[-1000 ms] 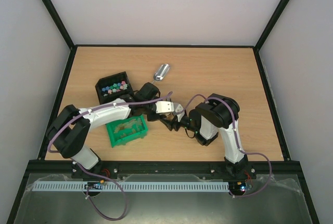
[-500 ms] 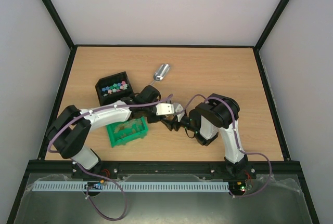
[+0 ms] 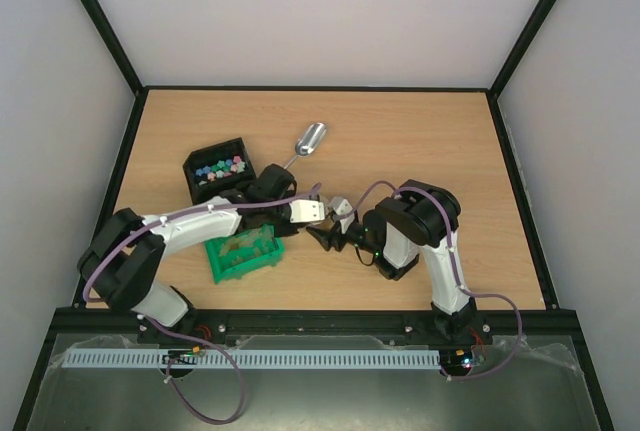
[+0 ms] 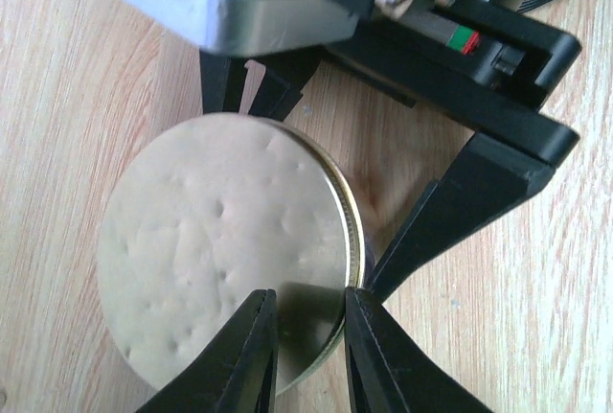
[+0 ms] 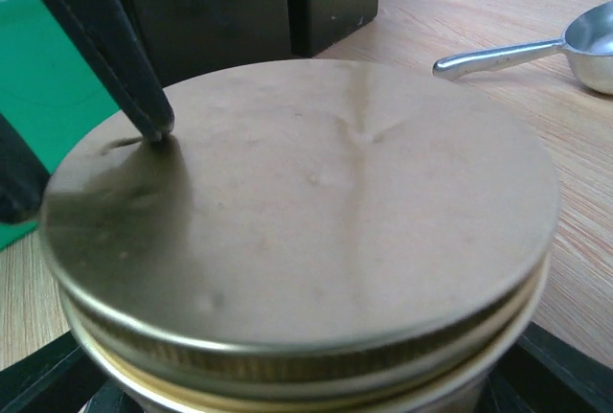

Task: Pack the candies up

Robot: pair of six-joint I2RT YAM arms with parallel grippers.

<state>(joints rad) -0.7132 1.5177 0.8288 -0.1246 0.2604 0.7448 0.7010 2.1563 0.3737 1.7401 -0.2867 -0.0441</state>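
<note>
A jar with a round pale lid (image 4: 220, 250) and a gold rim stands at the table's middle. My right gripper (image 3: 338, 229) is shut on the jar body, and its black fingers (image 4: 479, 193) flank the jar. From above, my left gripper (image 4: 308, 296) pinches the lid's edge: one fingertip (image 5: 158, 126) rests on the lid top, the other sits outside the rim. Bright blue, pink and green candies (image 3: 221, 168) lie in a black bin. Pale golden candies (image 3: 243, 246) lie in a green bin.
A metal scoop (image 3: 311, 138) lies on the wood beyond the jar, with its handle (image 5: 488, 57) pointing toward my left arm. The black bin (image 5: 211, 11) stands to the left of the jar and farther back, and the green bin (image 5: 38, 78) also sits to its left. Black rails edge the table.
The left gripper's jaws have narrowed onto the lid's edge, and its wrist has shifted slightly left. The right arm and the jar have not moved.
</note>
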